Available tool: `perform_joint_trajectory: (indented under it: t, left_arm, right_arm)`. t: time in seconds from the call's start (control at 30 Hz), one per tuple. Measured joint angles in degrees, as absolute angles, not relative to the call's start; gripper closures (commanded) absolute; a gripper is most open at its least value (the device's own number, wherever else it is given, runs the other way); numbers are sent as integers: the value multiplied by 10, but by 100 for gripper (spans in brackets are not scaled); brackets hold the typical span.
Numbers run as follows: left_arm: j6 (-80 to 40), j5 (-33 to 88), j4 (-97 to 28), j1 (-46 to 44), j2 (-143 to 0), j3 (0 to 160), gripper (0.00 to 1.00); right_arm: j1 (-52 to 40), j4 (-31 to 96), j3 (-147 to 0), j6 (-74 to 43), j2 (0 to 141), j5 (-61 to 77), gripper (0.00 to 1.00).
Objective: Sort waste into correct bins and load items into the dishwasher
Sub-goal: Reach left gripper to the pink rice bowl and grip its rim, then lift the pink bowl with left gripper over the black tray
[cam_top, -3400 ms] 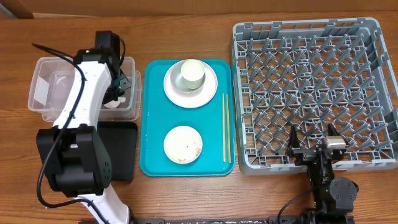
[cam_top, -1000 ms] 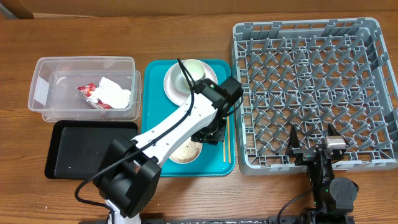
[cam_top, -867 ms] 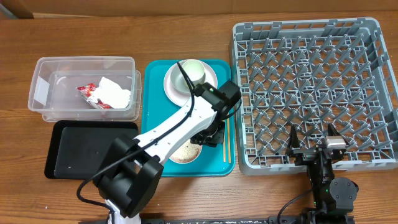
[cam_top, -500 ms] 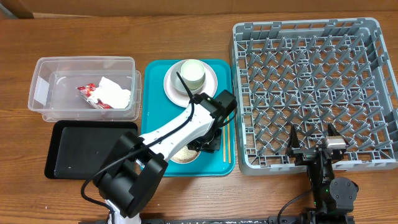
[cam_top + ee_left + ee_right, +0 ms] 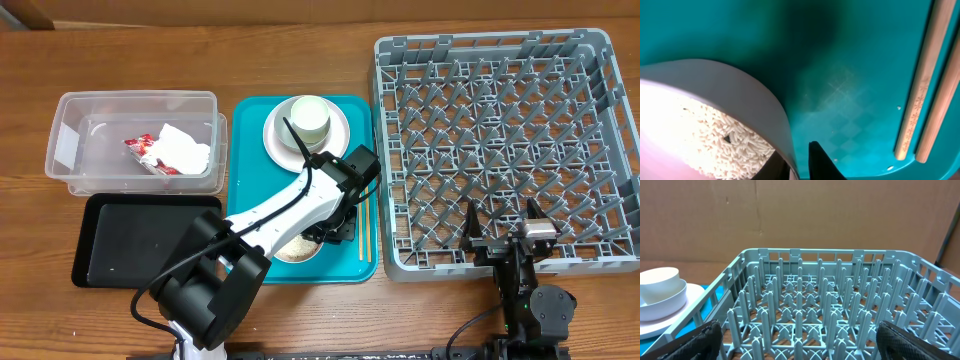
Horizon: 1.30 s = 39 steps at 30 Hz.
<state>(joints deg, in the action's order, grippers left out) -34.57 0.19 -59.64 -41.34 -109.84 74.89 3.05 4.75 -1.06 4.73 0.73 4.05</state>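
On the teal tray, a small white bowl holds rice grains. My left gripper stands at the bowl's right edge and is shut on the rim, one finger inside the bowl and one outside. The wooden chopsticks lie just right of it along the tray's edge. A pale cup stands on the plate at the tray's far end. My right gripper hangs open over the near edge of the grey dish rack.
The clear tub at the left holds the red wrapper and the white tissue. A black tray lies in front of it. My left arm crosses the tray's lower left.
My left gripper has slid towards the near end of the tray and settled on the bowl's rim. The right arm has not moved.
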Motion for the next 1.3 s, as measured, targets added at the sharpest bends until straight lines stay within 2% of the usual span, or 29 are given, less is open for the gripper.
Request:
perform_joint_trajectory:
  t: [0.1,0.17,0.8,1.3]
  left_arm:
    - [-346,2,-595,-408,-1098,749,95]
    - [-346,1,-601,-404,-1098,749,95]
    - [-333,-1,-653,-393,-1098,773,96]
    - [-279,0,-815,-352,-1079,890,96]
  right_arm:
    - [30,47,-11,47,7,41,0]
    - [30,48,-11,48,7,41,1]
    - [30,47,-11,47,7,41,0]
    - [30,48,-11,47,7,41,0]
